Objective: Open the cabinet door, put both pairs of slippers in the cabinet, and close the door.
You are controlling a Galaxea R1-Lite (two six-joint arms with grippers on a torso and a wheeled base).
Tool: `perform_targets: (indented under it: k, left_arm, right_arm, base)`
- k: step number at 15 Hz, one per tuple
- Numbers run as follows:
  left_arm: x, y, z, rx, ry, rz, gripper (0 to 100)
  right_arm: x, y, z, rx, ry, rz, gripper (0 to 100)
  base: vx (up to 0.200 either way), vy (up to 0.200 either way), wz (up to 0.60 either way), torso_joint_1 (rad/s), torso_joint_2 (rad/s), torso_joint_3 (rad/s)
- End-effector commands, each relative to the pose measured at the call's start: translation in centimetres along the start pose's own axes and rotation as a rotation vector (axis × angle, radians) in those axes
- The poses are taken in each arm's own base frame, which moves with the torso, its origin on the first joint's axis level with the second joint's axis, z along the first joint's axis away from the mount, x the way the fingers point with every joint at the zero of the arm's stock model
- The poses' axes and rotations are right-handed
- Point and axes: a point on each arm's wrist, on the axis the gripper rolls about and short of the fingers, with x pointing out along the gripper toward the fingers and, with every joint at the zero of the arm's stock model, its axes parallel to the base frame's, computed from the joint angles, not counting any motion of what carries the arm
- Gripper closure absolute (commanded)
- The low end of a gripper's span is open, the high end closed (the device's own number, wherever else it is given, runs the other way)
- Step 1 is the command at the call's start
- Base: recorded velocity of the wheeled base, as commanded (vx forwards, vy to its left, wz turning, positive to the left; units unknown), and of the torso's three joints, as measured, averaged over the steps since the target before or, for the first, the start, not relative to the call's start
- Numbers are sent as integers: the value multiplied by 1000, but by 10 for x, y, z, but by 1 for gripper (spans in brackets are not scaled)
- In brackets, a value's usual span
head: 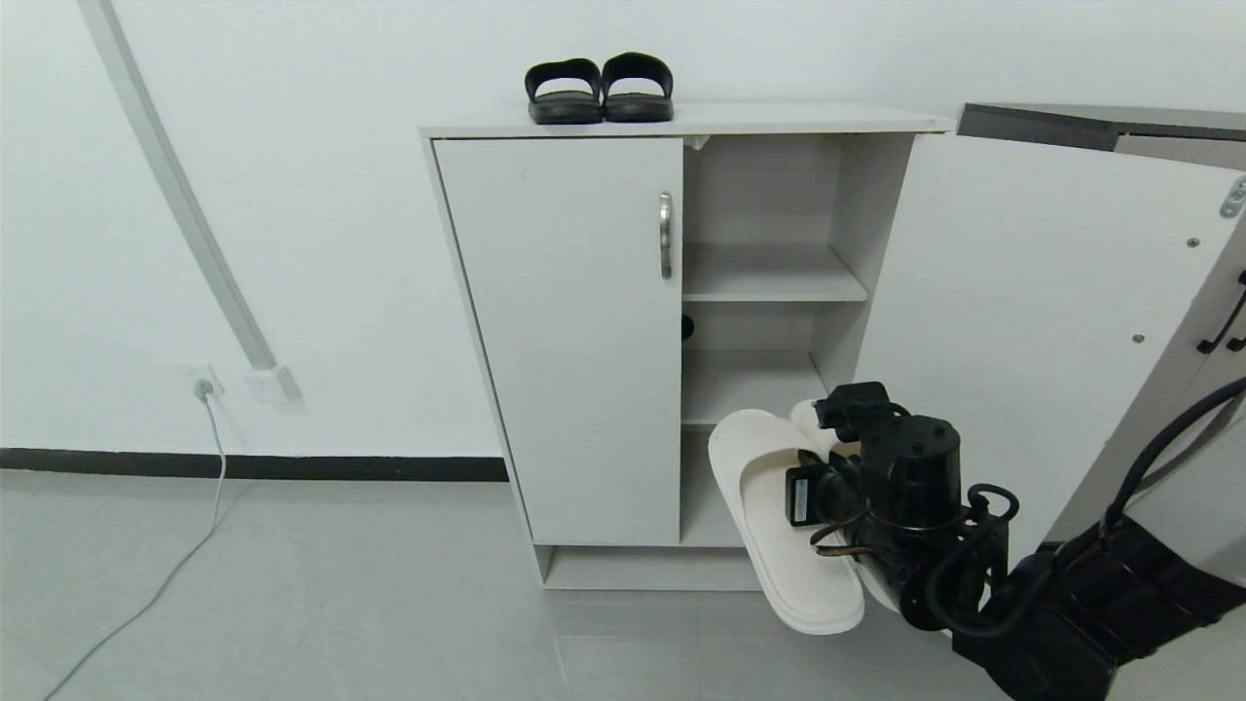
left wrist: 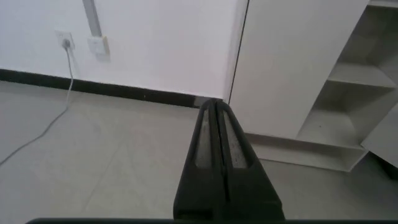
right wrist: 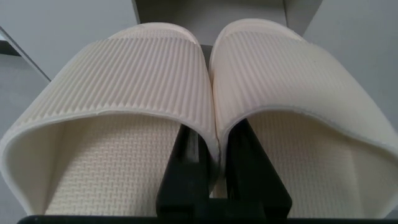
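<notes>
A white cabinet (head: 565, 331) stands against the wall, its left door shut and its right door (head: 1022, 321) swung wide, baring several shelves (head: 769, 277). A black pair of slippers (head: 599, 90) rests on the cabinet top. My right gripper (head: 813, 467) hangs low before the open bay, shut on a white pair of slippers (head: 769, 516) (right wrist: 205, 93), pinching the two inner straps together between its fingers (right wrist: 189, 162). My left gripper (left wrist: 216, 134) is shut and holds nothing, low above the floor in front of the cabinet (left wrist: 292, 62).
Grey tiled floor (head: 292, 604) spreads to the left of the cabinet. A wall socket (head: 200, 385) with a trailing white cable (head: 185, 555) sits at the left, beside a slanted wall conduit (head: 175, 185). A grey-topped unit (head: 1110, 127) stands behind the open door.
</notes>
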Motion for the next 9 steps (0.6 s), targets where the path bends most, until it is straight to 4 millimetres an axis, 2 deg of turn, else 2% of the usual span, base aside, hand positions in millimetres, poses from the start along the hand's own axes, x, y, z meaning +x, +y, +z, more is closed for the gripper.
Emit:
perform_targets:
  k: [1, 3, 6, 9]
  left_arm:
    - [-1, 0, -4, -3, -13, -94, 100]
    - [-2, 1, -5, -2, -28, -147, 100]
    - [-6, 3, -9, 112, -53, -60, 100]
    - [-6, 3, -9, 79, -51, -66, 100]
  right_arm:
    - [-2, 4, 0, -2, -1, 12, 100]
    - [-5, 8, -2, -7, 2, 27, 100]
    - [-7, 10, -3, -11, 6, 35, 100]
    - [-7, 11, -2, -8, 3, 33, 100]
  base:
    - [0, 0, 0, 0, 0, 0]
    - [0, 0, 0, 0, 0, 0]
    - [0, 0, 0, 0, 0, 0]
    - [0, 0, 0, 0, 0, 0]
